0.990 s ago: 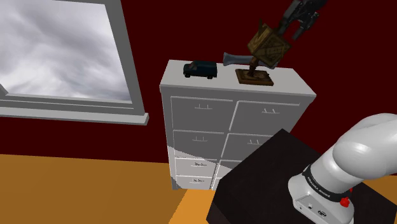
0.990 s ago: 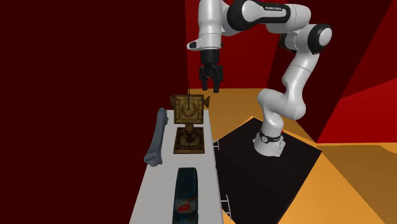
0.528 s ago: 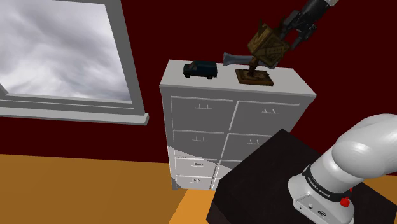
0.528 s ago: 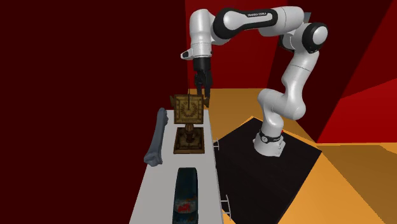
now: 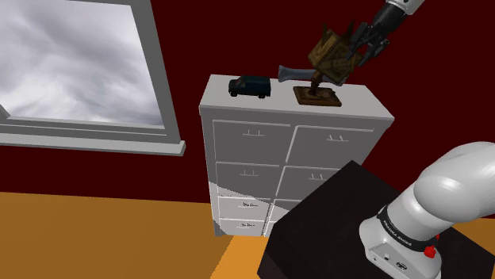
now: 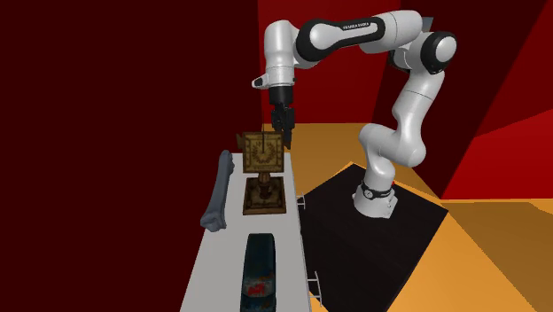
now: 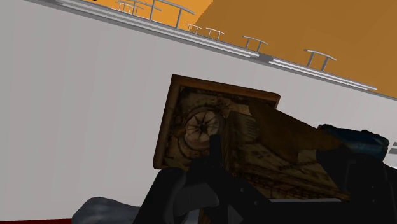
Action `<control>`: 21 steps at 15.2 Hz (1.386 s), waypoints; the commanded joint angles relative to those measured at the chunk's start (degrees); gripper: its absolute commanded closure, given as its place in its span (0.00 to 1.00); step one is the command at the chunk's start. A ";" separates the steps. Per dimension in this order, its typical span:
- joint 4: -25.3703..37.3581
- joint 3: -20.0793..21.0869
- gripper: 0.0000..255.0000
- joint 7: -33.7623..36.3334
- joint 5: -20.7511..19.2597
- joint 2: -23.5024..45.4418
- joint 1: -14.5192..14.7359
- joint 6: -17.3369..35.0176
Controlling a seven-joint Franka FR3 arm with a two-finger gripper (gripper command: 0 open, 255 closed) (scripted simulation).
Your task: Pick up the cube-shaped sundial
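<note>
The cube-shaped sundial (image 5: 331, 55) is a brown box with compass markings, tilted on a short post over a dark square base, and it stands on the white dresser (image 5: 238, 107). My gripper (image 5: 358, 46) hangs at the cube's upper edge on the shoulder view's right. In the second exterior view the gripper (image 6: 284, 135) points down just behind the sundial (image 6: 263, 152). In the wrist view the gripper (image 7: 280, 149) is open. Its black fingers (image 7: 216, 159) stand apart on either side of one end of the sundial (image 7: 197, 127). I cannot see that they press on it.
A dark toy car (image 5: 249, 87) and a grey bone-shaped piece (image 5: 295, 74) share the dresser top, also seen as the car (image 6: 260, 270) and bone (image 6: 218, 191). A window (image 5: 71, 63) is at the left. The black stand (image 5: 333, 230) sits before the drawers.
The gripper has come down and shifted to the second exterior view's left, from above and beside the sundial to its top edge. The sundial has not moved.
</note>
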 commanded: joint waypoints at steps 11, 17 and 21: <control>3.80 0.22 1.00 1.18 -0.02 0.31 0.25 -3.49; 8.94 0.28 1.00 2.45 0.16 1.01 0.61 -7.75; 12.60 0.22 1.00 3.24 0.37 1.72 0.89 -10.62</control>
